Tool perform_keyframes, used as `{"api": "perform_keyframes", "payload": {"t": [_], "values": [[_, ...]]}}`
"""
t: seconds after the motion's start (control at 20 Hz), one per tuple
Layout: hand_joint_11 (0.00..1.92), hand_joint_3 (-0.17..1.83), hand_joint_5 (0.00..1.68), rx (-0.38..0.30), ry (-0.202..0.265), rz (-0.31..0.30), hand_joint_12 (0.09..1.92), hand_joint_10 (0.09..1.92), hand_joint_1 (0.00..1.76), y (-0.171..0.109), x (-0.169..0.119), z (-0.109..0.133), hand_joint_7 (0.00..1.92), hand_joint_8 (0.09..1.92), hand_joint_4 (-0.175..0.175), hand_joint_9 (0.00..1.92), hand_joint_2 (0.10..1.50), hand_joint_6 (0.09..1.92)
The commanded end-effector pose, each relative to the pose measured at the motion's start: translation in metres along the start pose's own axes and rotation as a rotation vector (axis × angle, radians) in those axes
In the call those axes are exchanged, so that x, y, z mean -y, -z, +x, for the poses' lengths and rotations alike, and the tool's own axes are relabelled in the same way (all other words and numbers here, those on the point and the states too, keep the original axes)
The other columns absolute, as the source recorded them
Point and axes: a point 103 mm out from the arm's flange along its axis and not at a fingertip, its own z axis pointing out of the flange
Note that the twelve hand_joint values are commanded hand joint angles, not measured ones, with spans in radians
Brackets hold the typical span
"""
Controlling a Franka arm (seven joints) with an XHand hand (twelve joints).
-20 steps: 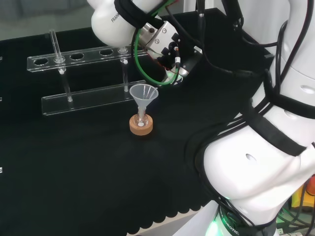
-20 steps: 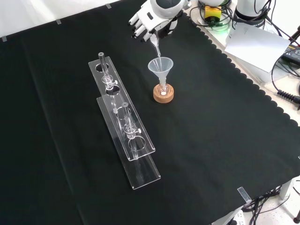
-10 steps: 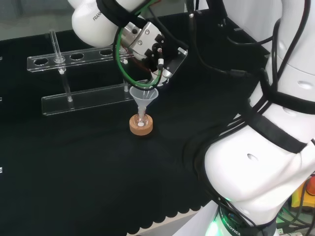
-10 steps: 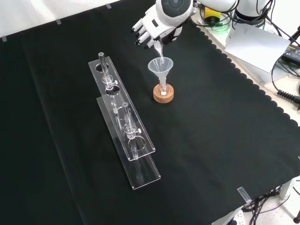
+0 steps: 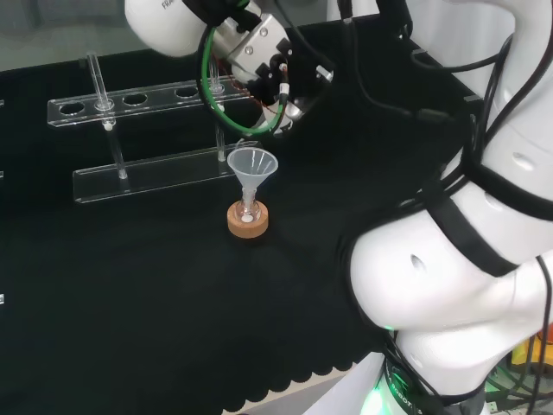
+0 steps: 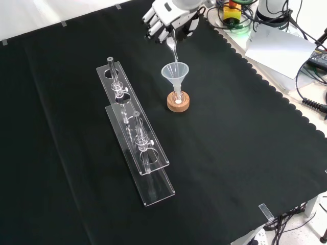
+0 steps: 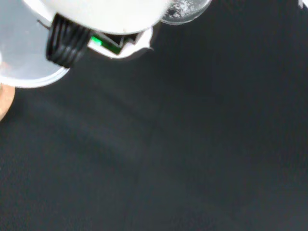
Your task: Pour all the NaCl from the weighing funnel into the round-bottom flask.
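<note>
In the front view the hand [image 6: 164, 14] hangs over the cloth's far edge, pinching a clear weighing funnel [image 6: 172, 45] whose spout points down. The spout tip is just above a clear conical funnel [image 6: 175, 72]. That funnel stands in the neck of a small round-bottom flask [image 6: 178, 100] on a cork ring [image 6: 178, 105]. White grains lie in the flask's bottom. In the head view the hand [image 5: 270, 71] is up and right of the funnel [image 5: 251, 163] and cork ring [image 5: 247, 221]. The wrist view has the weighing funnel's bulb [image 7: 186, 6] with white grains and the conical funnel's rim [image 7: 26, 67].
A long clear acrylic test-tube rack [image 6: 137, 139] holding a few glass tubes lies left of the flask in the front view, behind it in the head view [image 5: 147, 169]. Papers and cables [image 6: 281, 43] lie past the cloth's scalloped right edge.
Half a second ago the hand had dipped, with the weighing funnel's spout inside the conical funnel's mouth. It has since risen, and the spout now hangs above the rim.
</note>
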Motion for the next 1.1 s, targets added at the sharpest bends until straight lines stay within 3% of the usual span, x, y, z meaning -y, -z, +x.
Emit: {"api": "perform_keyframes", "payload": {"t": [0.05,0.7,1.1], "values": [[0.66,0.77,1.26,0.114,0.035,0.069,1.17,0.4,1.13,-0.0256,-0.0124,0.0274,0.54,0.6,0.175,0.92,0.6,0.76],[0.66,0.78,1.25,0.12,0.022,0.073,1.17,0.4,1.13,-0.027,-0.0108,0.0236,0.54,0.6,0.175,0.93,0.6,0.76],[0.65,0.78,1.25,0.161,0.026,0.066,1.17,0.4,1.13,-0.0236,-0.008,0.0226,0.53,0.6,0.175,0.92,0.6,0.77]]}}
